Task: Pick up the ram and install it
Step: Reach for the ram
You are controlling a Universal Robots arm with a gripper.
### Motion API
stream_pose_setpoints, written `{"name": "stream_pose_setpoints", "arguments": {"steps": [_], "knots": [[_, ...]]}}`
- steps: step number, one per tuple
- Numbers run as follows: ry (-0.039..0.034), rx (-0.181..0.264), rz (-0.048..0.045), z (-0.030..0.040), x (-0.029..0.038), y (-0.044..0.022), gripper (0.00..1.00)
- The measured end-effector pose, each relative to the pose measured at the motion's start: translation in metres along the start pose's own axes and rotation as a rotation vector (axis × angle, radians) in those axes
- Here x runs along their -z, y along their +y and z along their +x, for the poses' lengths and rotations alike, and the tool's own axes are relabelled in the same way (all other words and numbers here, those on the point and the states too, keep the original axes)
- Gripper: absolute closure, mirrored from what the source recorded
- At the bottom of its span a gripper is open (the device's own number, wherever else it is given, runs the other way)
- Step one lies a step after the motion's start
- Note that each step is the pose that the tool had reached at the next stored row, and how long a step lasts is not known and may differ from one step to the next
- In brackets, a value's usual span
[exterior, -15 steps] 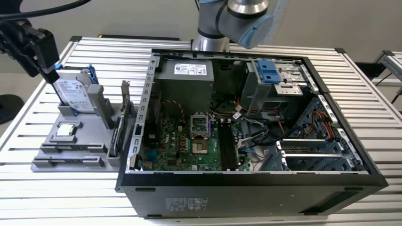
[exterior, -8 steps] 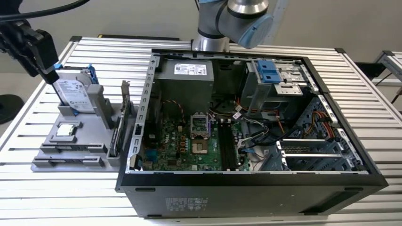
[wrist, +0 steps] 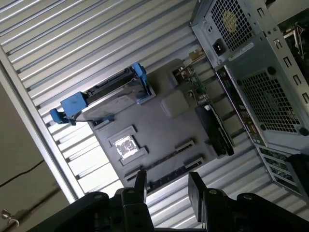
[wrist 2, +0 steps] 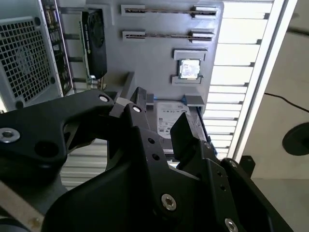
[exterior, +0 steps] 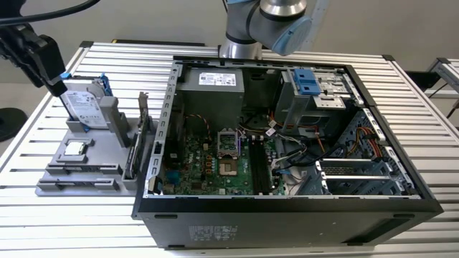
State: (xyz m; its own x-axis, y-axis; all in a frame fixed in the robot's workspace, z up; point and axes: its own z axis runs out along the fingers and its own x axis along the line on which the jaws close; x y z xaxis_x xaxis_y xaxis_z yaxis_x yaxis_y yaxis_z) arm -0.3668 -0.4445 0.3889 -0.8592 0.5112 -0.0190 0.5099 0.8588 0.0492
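Hovering above the gray holder tray [wrist: 193,123], the gripper [wrist: 168,191] is carrying nothing, with its fingers spread apart. The ram [wrist 2: 161,35] is standing on edge in a long slot at the tray's end opposite the hard drive [wrist 2: 169,115]. Judgement: a sound grasp is calling for fingers squared to that slot, closing on the stick's flat faces at mid-length, then lifting straight out.

Robot arm [exterior: 278,22] reaches to the exterior view's left, gripper [wrist: 167,189] pointing down, fingers [wrist: 140,186] spread apart, holding nothing.
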Motion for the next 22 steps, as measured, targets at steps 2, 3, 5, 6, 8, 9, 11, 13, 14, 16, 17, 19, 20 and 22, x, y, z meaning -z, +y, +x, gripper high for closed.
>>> {"name": "stream_pose_setpoints", "arguments": {"steps": [2,3,5,6,8,9,11,13,14,16,17,19,20,22], "knots": [[-0.0005,-0.011,0.0004,0.0,0.0001,0.0,0.0],[-0.0008,-0.017,0.0005,0.0,0.0001,0.0,0.0],[-0.0015,-0.029,0.0005,0.0,0.0,0.0,0.0],[-0.0017,-0.035,0.0006,0.0,0.0,0.0,0.0],[-0.0023,-0.047,0.0008,0.0,0.0,0.0,0.0],[-0.0026,-0.052,0.0009,0.0,0.0,0.0,0.0],[-0.0031,-0.063,0.0012,0.0,0.0,0.0,0.0],[-0.0037,-0.075,0.0015,0.0,0.0,0.0,0.0],[-0.0039,-0.08,0.0017,0.0,0.0001,0.0,0.0],[-0.0045,-0.092,0.0017,0.0,0.0,0.0,0.0],[-0.0048,-0.097,0.0019,0.0,0.0,0.0,0.0],[-0.0054,-0.109,0.0021,0.0,0.0,0.0,0.0],[-0.0057,-0.115,0.0022,0.0,0.0,0.0,0.0],[-0.0062,-0.126,0.0025,0.0,0.0001,0.0,0.0]]}}
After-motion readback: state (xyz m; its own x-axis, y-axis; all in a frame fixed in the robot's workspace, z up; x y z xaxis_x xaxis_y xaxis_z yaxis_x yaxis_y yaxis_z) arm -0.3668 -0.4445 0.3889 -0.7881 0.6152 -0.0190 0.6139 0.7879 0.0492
